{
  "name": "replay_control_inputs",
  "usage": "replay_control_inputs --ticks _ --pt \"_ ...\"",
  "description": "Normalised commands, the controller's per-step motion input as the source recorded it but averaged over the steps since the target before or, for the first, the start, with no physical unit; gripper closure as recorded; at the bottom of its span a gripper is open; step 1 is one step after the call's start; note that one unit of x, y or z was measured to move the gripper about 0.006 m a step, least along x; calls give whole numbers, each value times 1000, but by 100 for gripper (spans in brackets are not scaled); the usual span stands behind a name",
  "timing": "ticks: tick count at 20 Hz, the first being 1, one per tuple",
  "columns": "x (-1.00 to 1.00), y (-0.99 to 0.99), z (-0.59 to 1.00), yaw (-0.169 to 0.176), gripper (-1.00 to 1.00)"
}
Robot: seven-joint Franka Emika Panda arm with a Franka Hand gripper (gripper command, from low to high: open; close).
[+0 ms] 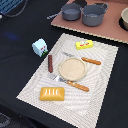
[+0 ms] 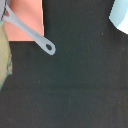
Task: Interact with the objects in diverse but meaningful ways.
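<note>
Most of the objects lie on a pale placemat point(image 1: 102, 82) in the exterior view. A round tan plate point(image 1: 73, 68) sits at its middle. Just off the plate toward the exterior view's left lies a dark brown sausage point(image 1: 50, 63). An orange ridged bread block point(image 1: 53, 94) rests near the front. The flat yellow red-labelled box point(image 1: 84, 45) is at the back. A small white-and-blue carton point(image 1: 40, 47) stands just off the mat on the exterior view's left. The wrist view shows part of the gripper at its left edge.
Two grey pots point(image 1: 71, 11) point(image 1: 94, 15) stand on a pink board point(image 1: 107, 30) at the back. The wrist view shows a pot handle point(image 2: 35, 35) over the board's corner point(image 2: 27, 20) and black table. A dark brown sausage point(image 1: 91, 61), a knife point(image 1: 75, 84) and a fork point(image 1: 66, 54) flank the plate.
</note>
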Motion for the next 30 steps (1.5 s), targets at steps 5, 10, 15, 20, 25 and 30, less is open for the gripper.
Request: replay_control_inputs --ticks 5,10,15,20,25,30 --pt "210 -246 -299 -46 -100" --pt "570 -448 -439 -91 -100" --pt "488 -301 -260 -21 -100" --pt "347 -285 -207 -21 -100" --pt "361 -548 -219 -26 -100" --pt "447 -735 -162 -65 -100"
